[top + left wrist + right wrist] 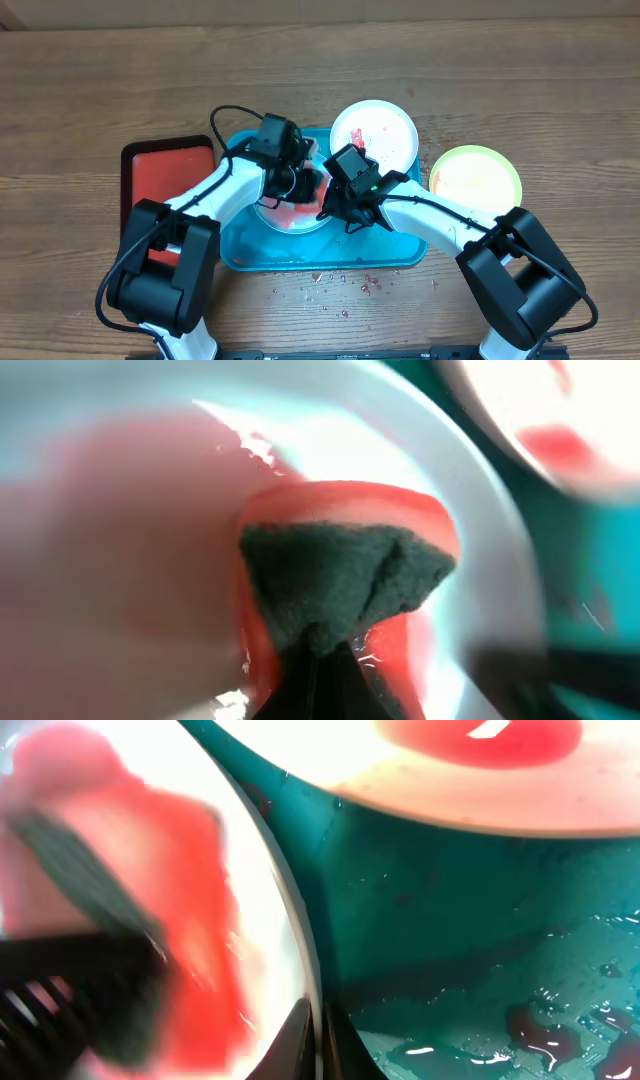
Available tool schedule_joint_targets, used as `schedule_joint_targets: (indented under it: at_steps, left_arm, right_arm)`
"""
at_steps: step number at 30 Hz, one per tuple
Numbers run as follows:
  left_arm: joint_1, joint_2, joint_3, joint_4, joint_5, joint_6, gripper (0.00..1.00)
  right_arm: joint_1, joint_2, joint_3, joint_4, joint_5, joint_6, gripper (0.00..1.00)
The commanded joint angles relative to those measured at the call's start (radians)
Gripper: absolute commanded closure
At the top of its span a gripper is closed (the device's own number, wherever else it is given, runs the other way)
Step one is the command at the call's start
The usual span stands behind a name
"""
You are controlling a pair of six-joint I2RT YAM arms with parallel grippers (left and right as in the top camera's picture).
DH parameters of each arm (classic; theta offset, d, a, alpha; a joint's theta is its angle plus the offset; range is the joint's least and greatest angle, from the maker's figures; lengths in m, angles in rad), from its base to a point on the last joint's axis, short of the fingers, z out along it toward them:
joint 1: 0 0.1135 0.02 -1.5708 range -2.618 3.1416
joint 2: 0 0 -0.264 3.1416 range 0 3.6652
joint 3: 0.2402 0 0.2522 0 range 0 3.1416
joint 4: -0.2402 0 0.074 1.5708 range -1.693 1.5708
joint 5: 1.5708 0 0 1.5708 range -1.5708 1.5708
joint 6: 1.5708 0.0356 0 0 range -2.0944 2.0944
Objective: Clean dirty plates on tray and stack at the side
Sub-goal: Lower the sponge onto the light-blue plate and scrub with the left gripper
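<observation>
Pale aqua plate (285, 220) lies mid-counter in the left half of the turquoise tray (300, 262), smeared red and under both grippers.

Toward the counter's left edge: red tray (168, 172), just beside the turquoise one. Not involved, but close enough to catch splatter.

Left gripper (320, 680): fingers pinched on a sponge (345, 585), dark scouring face turned up toward the gripper and soft side pressed onto the plate. The sponge body already looks red and soaked. Risk: it spreads sauce around instead of lifting it.

Right gripper (318, 1035): fingers narrow at the plate's rim and, as I read the right wrist view, clamped on it to steady it. Thin hold on a wet edge. A hard scrub stroke could twist the plate free or skate it across the tray, which carries sauce puddles (560, 1030).

White plate (385, 135), toward the far edge, sits at the tray's far right corner, partly over the rim — it has red spots and is close to the right arm. An elbow swing could tip it off.

Red flecks (345, 285) lie on the counter by the near edge — more may follow.

Yellow-green plate (475, 178) rests on the counter right of the tray and has a pinkish-orange smear. Flung drops could soil it further.
</observation>
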Motion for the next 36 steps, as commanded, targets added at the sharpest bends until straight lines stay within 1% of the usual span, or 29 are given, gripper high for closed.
schedule_joint_targets:
  at_steps: [1,3,4,6,8,9,11,14,15,16,17,19,20,24,27,28,29,32,34,36]
  left_arm:
    - [0.028,0.038,-0.007,0.02,-0.62,-0.262,0.96]
    - [0.028,0.038,-0.007,-0.01,-0.724,-0.311,0.96]
    - [0.028,0.038,-0.007,-0.028,-0.745,-0.325,0.96]
    - [0.028,0.038,-0.007,-0.079,-0.751,-0.342,0.96]
    - [0.028,0.038,-0.007,-0.137,-0.689,-0.345,0.96]
    - [0.028,0.038,-0.007,-0.165,-0.626,-0.328,0.96]
    - [0.028,0.038,-0.007,-0.217,-0.434,-0.198,0.96]
    - [0.026,0.038,-0.007,-0.296,-0.055,0.078,0.96]
    - [0.024,0.038,-0.007,-0.328,0.093,0.18,0.96]
    - [0.024,0.038,-0.007,-0.338,0.146,0.216,0.96]
    - [0.024,0.038,-0.007,-0.356,0.252,0.288,0.96]
    - [0.024,0.038,-0.007,-0.363,0.364,0.365,0.96]
    - [0.024,0.038,-0.007,-0.352,0.395,0.381,0.96]
    - [0.024,0.038,-0.007,-0.227,0.399,0.344,0.96]
    - [0.026,0.038,-0.007,-0.09,0.35,0.254,0.96]
    - [0.026,0.038,-0.007,-0.04,0.303,0.208,0.96]
    - [0.026,0.038,-0.007,0.016,0.222,0.146,0.96]
    - [0.026,0.038,-0.007,0.113,-0.009,0.006,0.96]
    - [0.026,0.038,-0.004,0.13,-0.181,-0.052,0.96]
    - [0.026,0.038,0.009,0.086,-0.356,-0.113,0.96]
  right_arm:
    - [0.01,0.002,0.014,-0.02,-0.013,-0.008,0.96]
    - [0.01,0.002,0.014,-0.02,-0.013,-0.008,0.96]
    - [0.01,0.002,0.014,-0.02,-0.013,-0.008,0.96]
    - [0.01,0.002,0.014,-0.02,-0.013,-0.008,0.96]
    - [0.01,0.002,0.014,-0.019,-0.013,-0.008,0.96]
    - [0.01,0.002,0.014,-0.018,-0.013,-0.008,0.96]
    - [0.01,0.002,0.014,-0.016,-0.013,-0.008,0.96]
    - [0.01,0.002,0.014,-0.016,-0.013,-0.008,0.96]
    - [0.01,0.002,0.014,-0.014,-0.013,-0.008,0.96]
    - [0.01,0.002,0.014,-0.013,-0.013,-0.008,0.96]
    - [0.01,0.002,0.014,-0.012,-0.013,-0.008,0.96]
    - [0.01,0.002,0.014,-0.012,-0.013,-0.008,0.96]
    - [0.01,0.002,0.014,-0.013,-0.013,-0.008,0.96]
    - [0.01,0.002,0.014,-0.013,-0.013,-0.011,0.96]
    - [0.01,0.002,0.014,-0.013,-0.013,-0.011,0.96]
    - [0.01,0.002,0.014,-0.013,-0.013,-0.011,0.96]
    - [0.01,0.002,0.014,-0.013,-0.013,-0.011,0.96]
    - [0.01,0.002,0.014,-0.013,-0.013,-0.011,0.96]
    - [0.01,0.002,0.014,-0.014,-0.013,-0.011,0.96]
    - [0.01,0.002,0.014,-0.017,-0.013,-0.011,0.96]
